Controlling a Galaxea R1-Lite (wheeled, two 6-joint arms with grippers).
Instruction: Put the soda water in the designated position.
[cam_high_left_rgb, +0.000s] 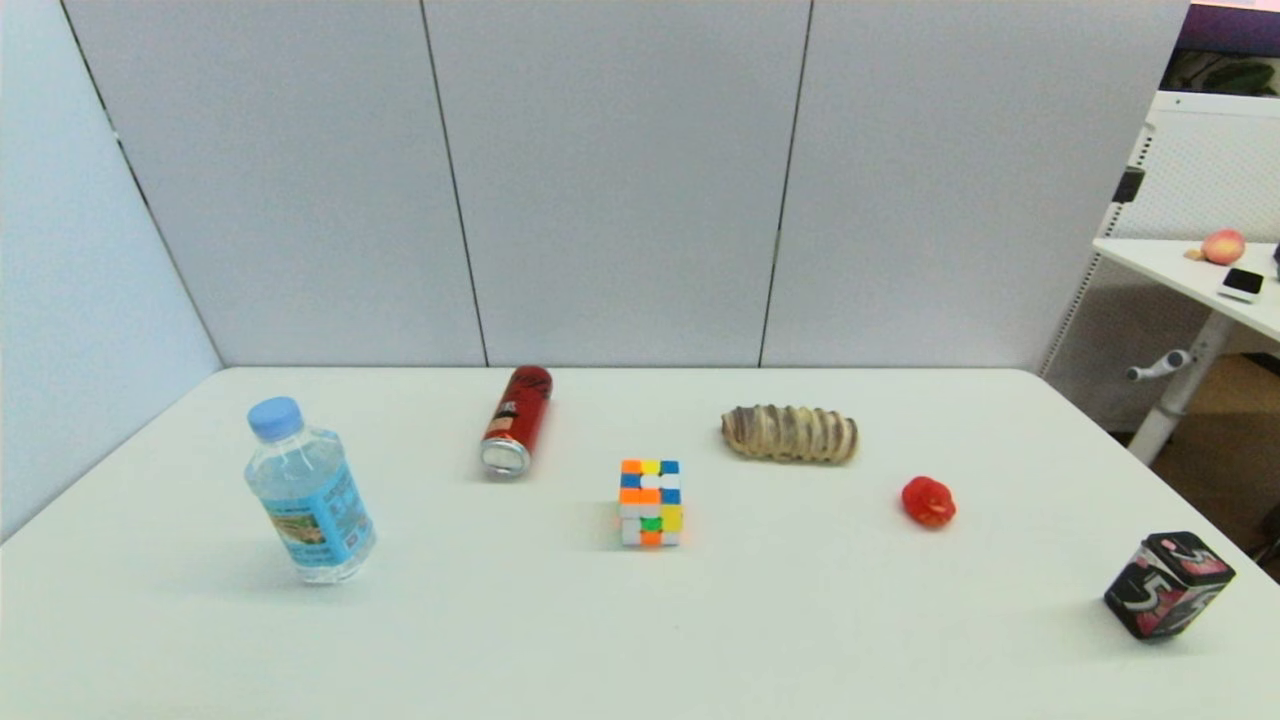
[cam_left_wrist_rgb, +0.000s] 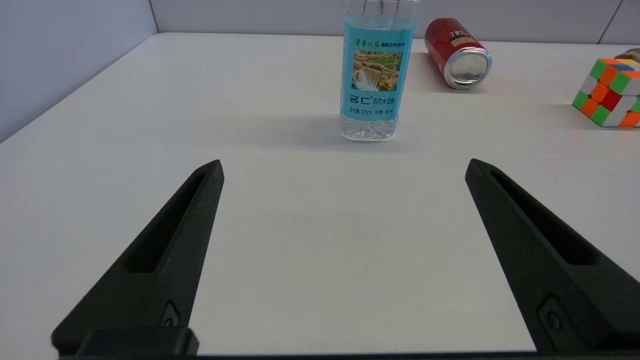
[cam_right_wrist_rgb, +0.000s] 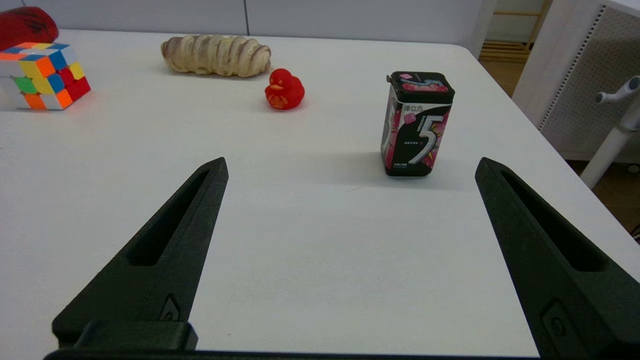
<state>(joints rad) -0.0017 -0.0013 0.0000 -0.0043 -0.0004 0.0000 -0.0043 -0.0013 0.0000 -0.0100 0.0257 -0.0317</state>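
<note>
White tabletop fills the lower half of your head view, and the soda water stands upright at its left, blue cap on top. To its upper right a red can lies on its side, silver end toward you. At centre frame sits a cube; a striped bread roll lies to the upper right of it, a red duck lower right of the roll, and a black tin stands near the right edge.

Neither arm shows in your head view. In the left wrist view your left claw is spread wide, holding nothing, low over bare tabletop, with the soda water standing ahead of it, well apart. In the right wrist view your right claw is likewise spread wide and empty, the tin ahead between its finger lines.
</note>
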